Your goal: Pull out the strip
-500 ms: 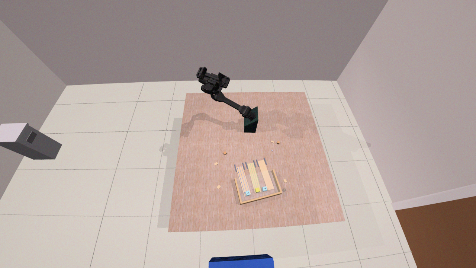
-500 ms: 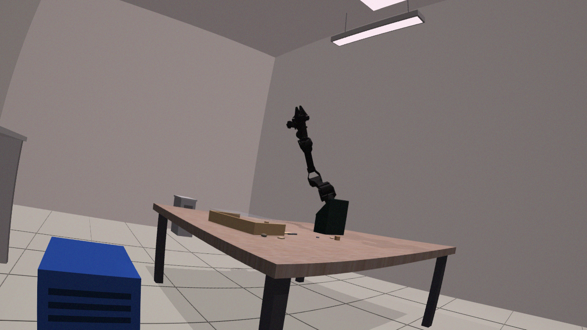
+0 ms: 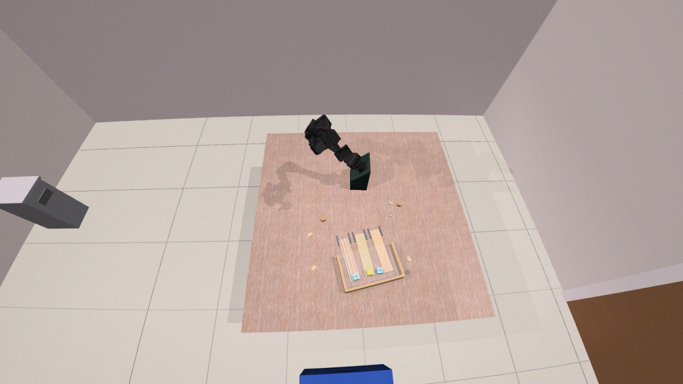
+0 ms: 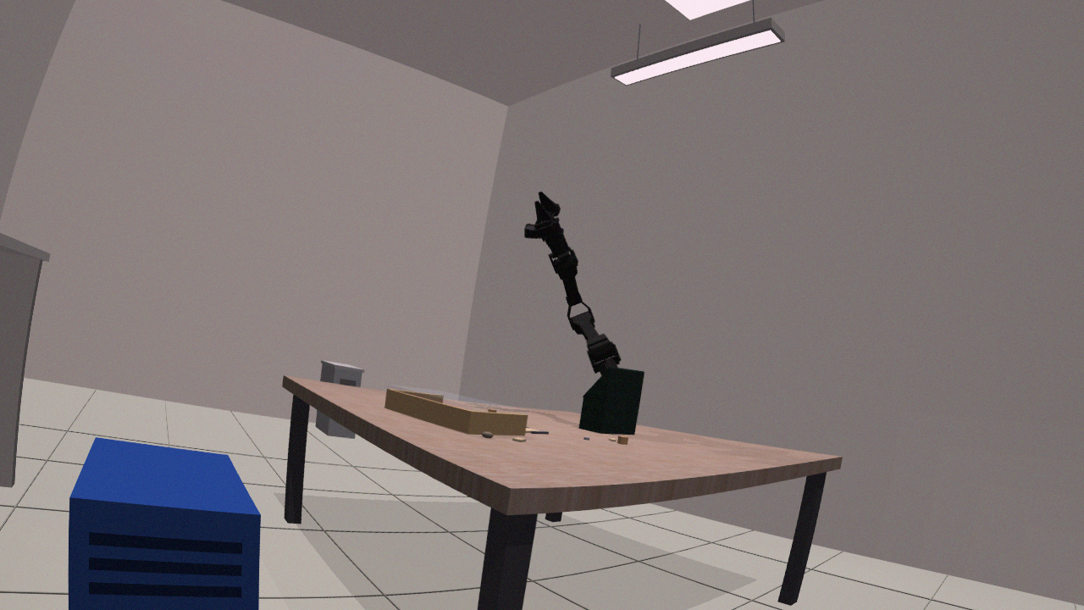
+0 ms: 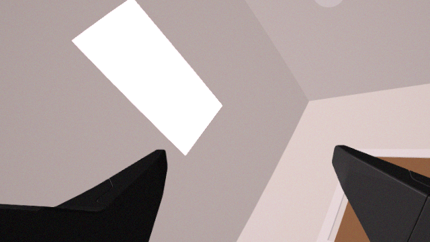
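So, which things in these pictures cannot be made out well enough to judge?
- Cube labels: in the top view the three cubes are too small to read which one is labelled.
- Cubes and strips: in the exterior view the tray wall hides them.
- Table and tray: absent from the wrist view, where the open, empty tool points at the ceiling.
- Tool fingers: cut off by the wrist view's lower edge.
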{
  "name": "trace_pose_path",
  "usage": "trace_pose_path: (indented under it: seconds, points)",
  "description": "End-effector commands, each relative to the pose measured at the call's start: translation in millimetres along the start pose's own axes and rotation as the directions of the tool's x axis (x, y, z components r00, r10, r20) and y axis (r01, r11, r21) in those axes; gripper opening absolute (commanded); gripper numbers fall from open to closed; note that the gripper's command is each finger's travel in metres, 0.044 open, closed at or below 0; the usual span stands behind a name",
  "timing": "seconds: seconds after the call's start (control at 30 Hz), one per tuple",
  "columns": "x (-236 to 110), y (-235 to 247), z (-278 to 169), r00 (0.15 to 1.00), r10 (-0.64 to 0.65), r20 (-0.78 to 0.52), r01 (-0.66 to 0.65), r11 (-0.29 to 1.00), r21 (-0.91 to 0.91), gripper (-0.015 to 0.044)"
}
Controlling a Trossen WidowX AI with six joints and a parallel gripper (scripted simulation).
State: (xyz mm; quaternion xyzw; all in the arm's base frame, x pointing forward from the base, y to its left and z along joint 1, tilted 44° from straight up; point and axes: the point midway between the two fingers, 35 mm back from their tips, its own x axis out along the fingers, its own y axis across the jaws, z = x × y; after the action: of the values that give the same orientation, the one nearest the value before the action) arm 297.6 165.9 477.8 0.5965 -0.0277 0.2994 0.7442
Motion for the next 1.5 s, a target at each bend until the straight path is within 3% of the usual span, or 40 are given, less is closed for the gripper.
trace_pose_path:
  seconds: [0.0, 0.23, 0.5, 0.67, 0.87, 0.97, 1.47]
  points:
    - [5.7, -63.1, 2.8, 0.988, -0.142, 0.067, 0.152, 0.971, -0.184, 0.0400]
    - [-9.6, -183.0, 12.8, 0.892, -0.402, 0.207, 0.449, 0.732, -0.512, 0.0400]
    - [-70.8, -304.1, 30.4, 0.675, -0.637, 0.373, 0.617, 0.209, -0.759, 0.0400]
    - [-132.0, -365.1, 42.6, 0.485, -0.733, 0.476, 0.538, -0.179, -0.824, 0.0400]
    - [-219.4, -412.6, 55.2, 0.235, -0.775, 0.586, 0.235, -0.540, -0.808, 0.0400]
    - [-241.3, -419.4, 57.7, 0.175, -0.773, 0.610, 0.137, -0.594, -0.793, 0.0400]
    - [-241.3, -419.4, 57.7, 0.175, -0.773, 0.610, 0.137, -0.594, -0.793, 0.0400]
